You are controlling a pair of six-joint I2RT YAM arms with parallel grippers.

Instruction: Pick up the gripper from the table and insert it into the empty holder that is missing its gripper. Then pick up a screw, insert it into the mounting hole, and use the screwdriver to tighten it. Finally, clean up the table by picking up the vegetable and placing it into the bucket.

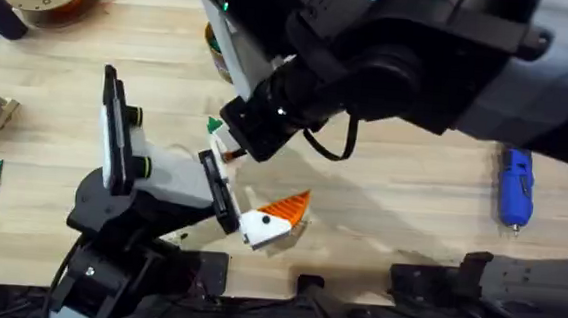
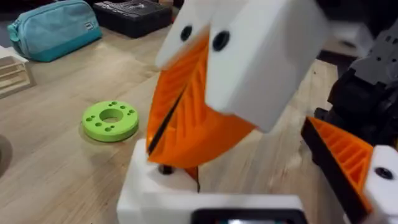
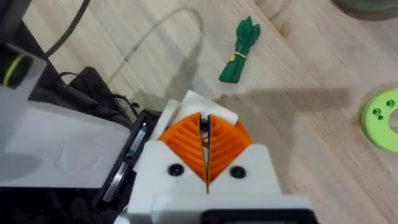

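Closest, my right gripper [image 3: 205,146] presses its ribbed orange pads together, clenched on a small dark screw; beyond lies the vegetable [image 3: 239,50], slim, dark green, long axis slanting across pale wood grain; my left gripper [image 1: 275,219] I cannot judge.

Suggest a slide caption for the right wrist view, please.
Right gripper shut, orange pads together above the left arm; green vegetable and green ring lie on the table.
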